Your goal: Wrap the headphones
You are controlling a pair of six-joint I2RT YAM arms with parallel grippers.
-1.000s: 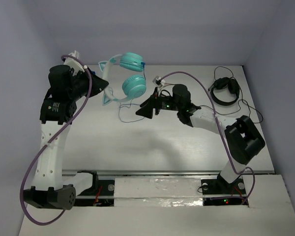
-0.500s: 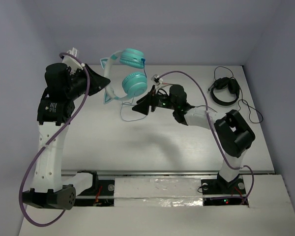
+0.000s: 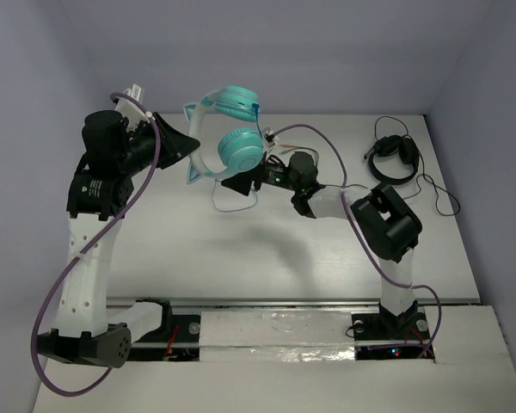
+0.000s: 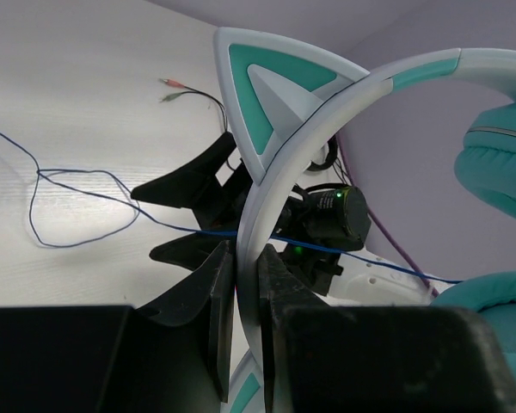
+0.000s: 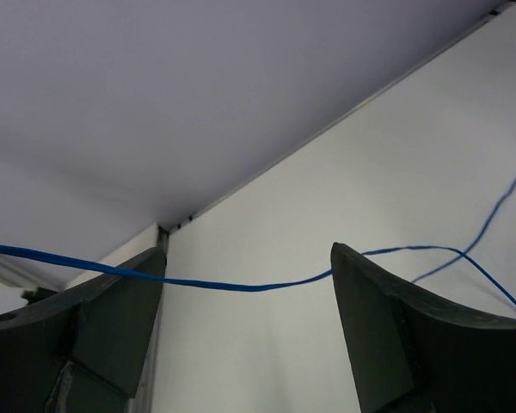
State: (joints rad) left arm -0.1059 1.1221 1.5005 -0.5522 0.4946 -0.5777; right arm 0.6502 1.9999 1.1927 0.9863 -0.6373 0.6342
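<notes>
- Headphones (image 3: 230,129): raised off the table, white headband (image 4: 387,82) pinched in the left gripper (image 4: 246,267), which is clenched just below a cat ear (image 4: 275,86).
- Cable (image 5: 241,286): strung across the gap of the right gripper (image 3: 234,183), jaws spread wide, gripping nothing.
- Surface: white table (image 3: 241,249).
- Room: lavender walls (image 3: 284,52).

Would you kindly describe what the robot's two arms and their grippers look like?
Both the left arm and right arm have white links joined by bulky black joint housings, and a purple cable loops loosely along each. The left gripper and right gripper are black, with flat, wedge-shaped fingers tapering to points. A small green light glows on the right gripper's body.
</notes>
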